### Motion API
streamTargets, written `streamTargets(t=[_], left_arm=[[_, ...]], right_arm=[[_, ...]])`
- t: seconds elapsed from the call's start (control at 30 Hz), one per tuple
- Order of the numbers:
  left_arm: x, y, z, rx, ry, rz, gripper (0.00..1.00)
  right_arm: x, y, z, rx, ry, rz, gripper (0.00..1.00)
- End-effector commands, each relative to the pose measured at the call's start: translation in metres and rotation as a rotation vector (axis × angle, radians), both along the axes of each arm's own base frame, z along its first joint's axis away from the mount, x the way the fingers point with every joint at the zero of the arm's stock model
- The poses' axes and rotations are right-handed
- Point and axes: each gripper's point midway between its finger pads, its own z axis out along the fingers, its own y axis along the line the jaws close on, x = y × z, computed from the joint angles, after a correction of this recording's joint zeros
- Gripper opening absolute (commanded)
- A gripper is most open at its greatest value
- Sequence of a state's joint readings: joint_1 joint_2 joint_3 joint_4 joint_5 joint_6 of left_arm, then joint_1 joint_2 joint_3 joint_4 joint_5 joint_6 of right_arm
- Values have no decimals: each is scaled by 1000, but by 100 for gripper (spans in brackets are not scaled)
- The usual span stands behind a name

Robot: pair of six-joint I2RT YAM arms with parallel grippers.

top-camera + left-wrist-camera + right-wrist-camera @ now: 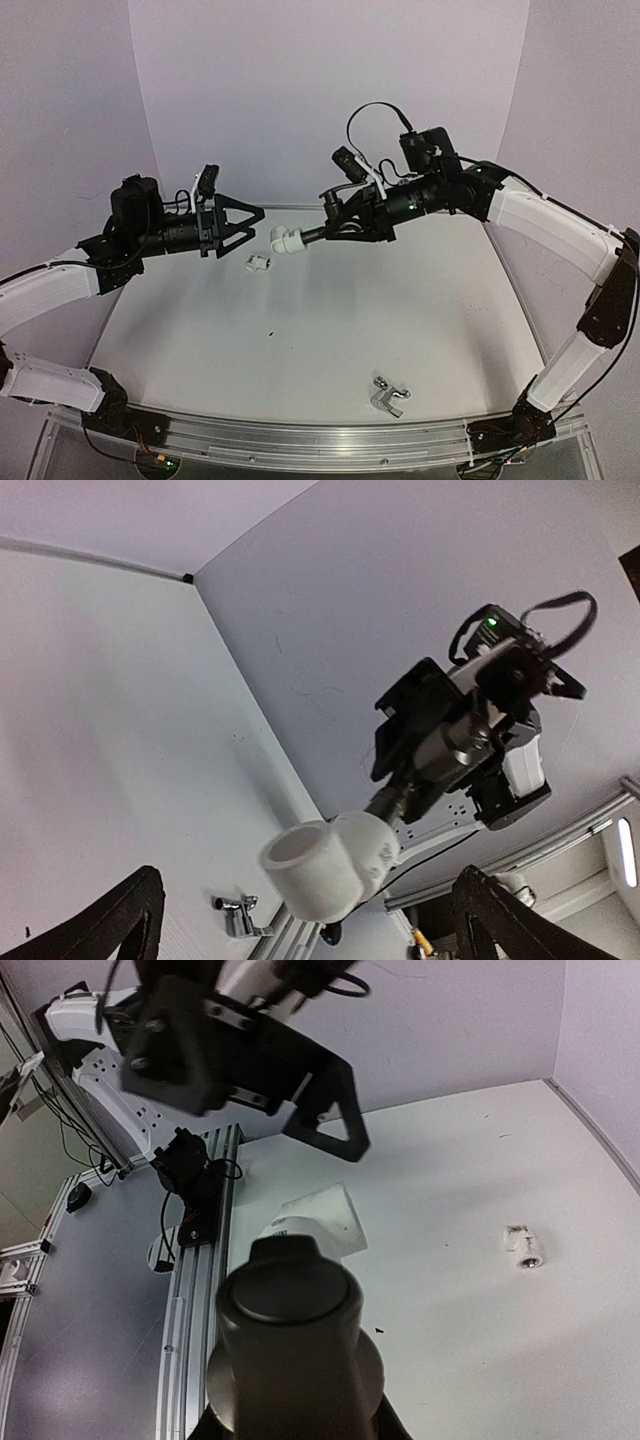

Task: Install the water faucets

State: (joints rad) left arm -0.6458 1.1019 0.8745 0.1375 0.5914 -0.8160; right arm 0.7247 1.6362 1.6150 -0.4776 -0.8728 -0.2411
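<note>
On table (330, 340) — chrome faucet (388, 395); white fitting (258, 263)

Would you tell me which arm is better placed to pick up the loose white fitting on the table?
Left. The left gripper is open, empty and on the same side as the loose fitting; the right gripper is shut on the dark faucet, which carries a second fitting.

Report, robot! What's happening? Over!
Left gripper open. Right gripper shut on dark faucet, white fitting on its tip. Chrome faucet on table. Nothing blocking.
</note>
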Motion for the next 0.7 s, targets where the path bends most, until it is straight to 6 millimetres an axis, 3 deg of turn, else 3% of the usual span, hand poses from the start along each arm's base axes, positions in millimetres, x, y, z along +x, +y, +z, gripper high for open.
streamTargets(t=[0.0,0.17,0.3,0.37,0.53,0.67], left_arm=[[-19,-10,12,-179,114,-302,100],[-4,-21,-12,-247,144,-403,100],[14,-24,-7,-300,119,-447,100],[21,-28,-3,-322,106,-474,100],[38,-40,-17,-348,162,-518,100],[38,-41,-17,-343,146,-523,100]], right_arm=[[-7,-16,41,54,-172,-26,0],[16,-27,35,47,-164,-67,0],[42,-40,26,49,-144,-77,0],[45,-40,21,43,-161,-67,0],[41,-36,17,55,-150,-21,0],[39,-34,13,61,-127,2,0]])
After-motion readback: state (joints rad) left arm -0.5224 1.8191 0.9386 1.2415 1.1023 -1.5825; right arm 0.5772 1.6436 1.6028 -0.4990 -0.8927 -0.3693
